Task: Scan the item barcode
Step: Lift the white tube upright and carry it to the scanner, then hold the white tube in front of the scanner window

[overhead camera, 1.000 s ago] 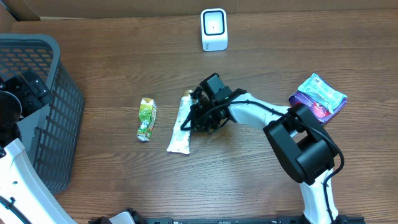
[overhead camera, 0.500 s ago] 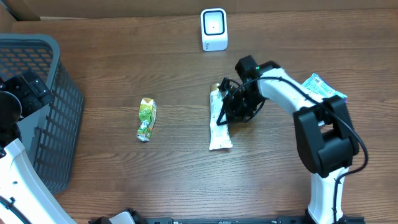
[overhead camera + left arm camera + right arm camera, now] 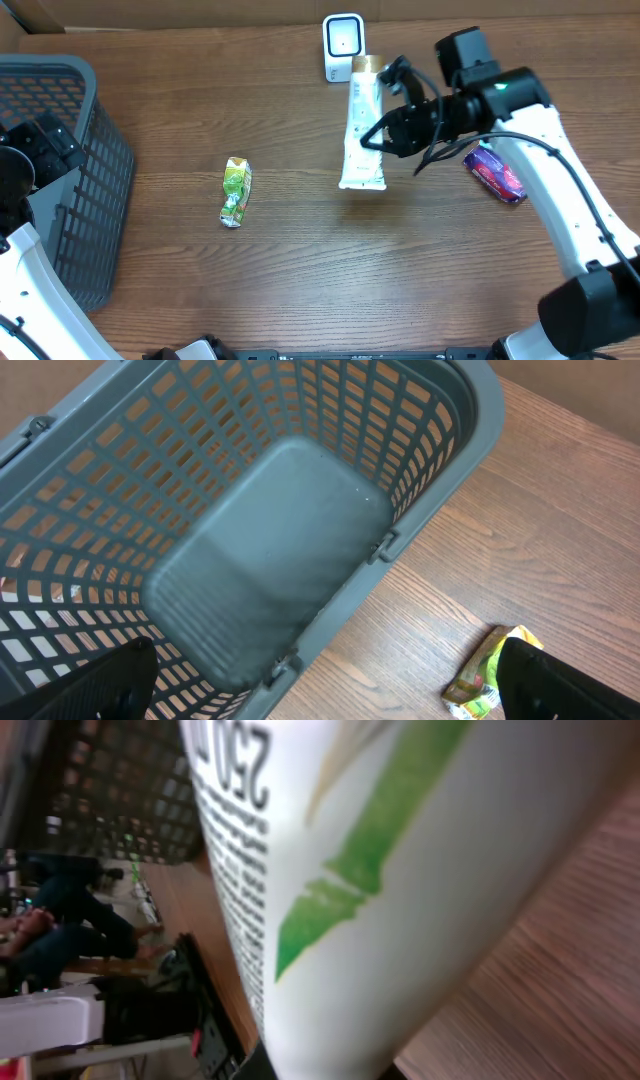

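Three items, one scanner, one basket.
One white tube nearest the scanner, one green pouch and one purple packet farther from it.

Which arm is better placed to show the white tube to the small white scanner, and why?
Right: the right hand is shut on the white plastic tube, its gold-capped end beside the small white box-shaped scanner. The left hand is open above the grey plastic mesh basket.

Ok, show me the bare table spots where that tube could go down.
Free: the wood between the basket and green pouch, between pouch and white tube, and the whole near edge. Crowded: far right, where scanner, tube and purple packet cluster.
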Controlling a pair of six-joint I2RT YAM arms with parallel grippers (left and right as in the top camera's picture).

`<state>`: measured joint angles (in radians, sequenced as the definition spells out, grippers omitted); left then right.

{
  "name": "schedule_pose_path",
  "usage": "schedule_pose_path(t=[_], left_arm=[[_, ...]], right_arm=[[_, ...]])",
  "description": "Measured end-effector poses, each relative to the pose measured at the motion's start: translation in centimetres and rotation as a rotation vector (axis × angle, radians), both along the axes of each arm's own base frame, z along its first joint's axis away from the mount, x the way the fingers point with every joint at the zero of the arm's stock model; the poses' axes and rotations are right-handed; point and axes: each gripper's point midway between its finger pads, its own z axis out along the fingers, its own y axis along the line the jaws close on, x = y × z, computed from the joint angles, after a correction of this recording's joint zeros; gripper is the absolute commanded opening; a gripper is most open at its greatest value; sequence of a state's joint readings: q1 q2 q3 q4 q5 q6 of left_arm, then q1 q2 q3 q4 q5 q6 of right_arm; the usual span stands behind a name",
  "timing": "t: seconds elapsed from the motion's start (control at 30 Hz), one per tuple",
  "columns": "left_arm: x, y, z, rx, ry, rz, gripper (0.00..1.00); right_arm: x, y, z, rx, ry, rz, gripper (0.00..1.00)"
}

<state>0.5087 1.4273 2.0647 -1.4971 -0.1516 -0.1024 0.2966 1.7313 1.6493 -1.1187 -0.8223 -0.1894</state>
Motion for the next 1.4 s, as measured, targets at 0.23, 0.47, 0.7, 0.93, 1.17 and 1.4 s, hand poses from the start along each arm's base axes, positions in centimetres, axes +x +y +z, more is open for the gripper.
schedule_pose_path(t=[0.23,0.47,0.7,0.93,1.17,1.4], left_arm=[[0.0,0.0,0.0,0.0,0.0,0.0,1.0],[0.0,0.0,0.0,0.0,0.0,0.0,0.99],[0.0,0.0,0.0,0.0,0.0,0.0,0.99],[0.0,0.0,0.0,0.0,0.0,0.0,1.0],[0.0,0.0,0.0,0.0,-0.001,0.0,0.99],[0.0,0.0,0.0,0.0,-0.001,0.0,0.99]], right_arm=[[0.1,-0.1,1.3,0.087,0.029,0.0,0.04],[3.7,0.0,1.1,0.029,-0.031,-0.16,0.03],[10.1,-0.2,0.3,-0.277,-0.369,-0.453,0.04],[15.7,0.8,-1.0,-0.582,-0.765,-0.523,0.04],[22.6,-1.9,-6.9,-0.994,-1.063,-0.382,0.04],[27.0,-4.5,-9.8,-1.211,-1.24,-0.295,0.04]])
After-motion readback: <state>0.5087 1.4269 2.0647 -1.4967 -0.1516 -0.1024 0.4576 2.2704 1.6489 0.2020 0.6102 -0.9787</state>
